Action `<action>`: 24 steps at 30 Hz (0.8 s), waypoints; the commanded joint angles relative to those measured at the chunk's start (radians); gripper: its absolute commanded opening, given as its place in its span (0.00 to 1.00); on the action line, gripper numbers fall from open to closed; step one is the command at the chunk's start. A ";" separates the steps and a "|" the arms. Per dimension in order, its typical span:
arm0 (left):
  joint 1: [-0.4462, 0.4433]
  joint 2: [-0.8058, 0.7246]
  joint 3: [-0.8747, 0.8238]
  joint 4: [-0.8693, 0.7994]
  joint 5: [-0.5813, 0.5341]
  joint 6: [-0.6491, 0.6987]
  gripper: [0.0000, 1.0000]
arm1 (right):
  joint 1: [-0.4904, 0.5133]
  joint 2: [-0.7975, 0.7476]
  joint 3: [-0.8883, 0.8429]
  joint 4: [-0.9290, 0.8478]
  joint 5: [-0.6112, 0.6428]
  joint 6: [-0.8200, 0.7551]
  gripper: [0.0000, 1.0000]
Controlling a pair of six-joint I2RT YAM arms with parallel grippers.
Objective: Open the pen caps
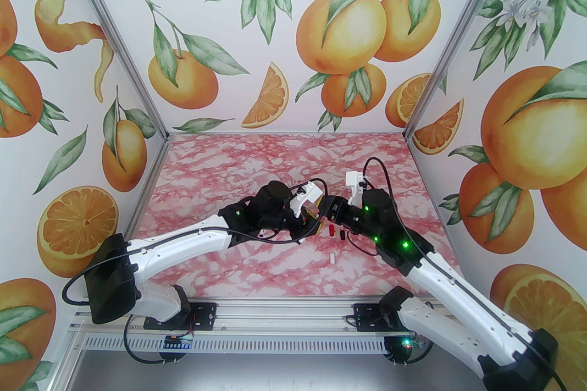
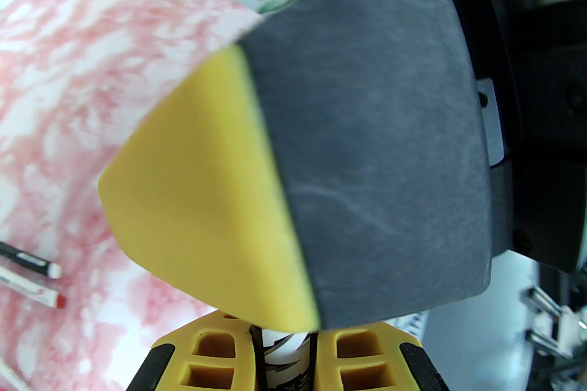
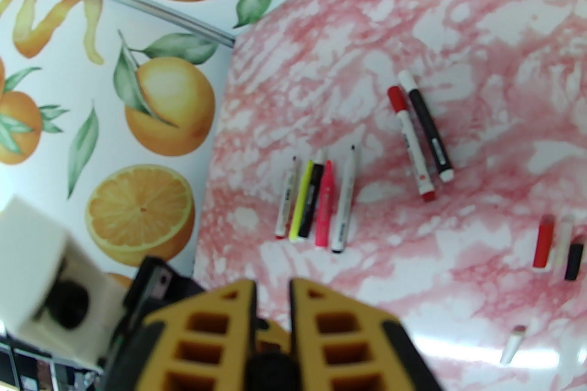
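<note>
Left gripper clamped on white marker barrel, frame bottom. Right gripper pressed together, contents unclear. Red cap, white cap, black cap lie side by side on pink marbled table, right edge

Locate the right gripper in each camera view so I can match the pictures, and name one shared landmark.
Top external: right gripper at mid-table, at the end of the right-hand arm.
Left wrist: right gripper close up across the frame, yellow tip and grey side, above the white pen clamped in the left gripper.
Right wrist: right gripper at bottom centre, yellow jaws shut.
Shared landmark: the pink marble table, in all three.
</note>
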 commanded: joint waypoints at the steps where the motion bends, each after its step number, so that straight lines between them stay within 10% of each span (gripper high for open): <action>1: -0.052 -0.038 -0.007 -0.139 -0.074 0.051 0.00 | -0.066 0.025 0.057 -0.017 0.193 0.010 0.07; 15: 0.026 -0.149 -0.091 -0.096 -0.061 -0.027 0.00 | -0.116 0.012 0.014 -0.016 -0.012 -0.145 0.10; 24: 0.129 -0.259 -0.196 -0.055 -0.164 -0.133 0.00 | 0.017 -0.073 -0.104 -0.362 0.180 -0.269 0.11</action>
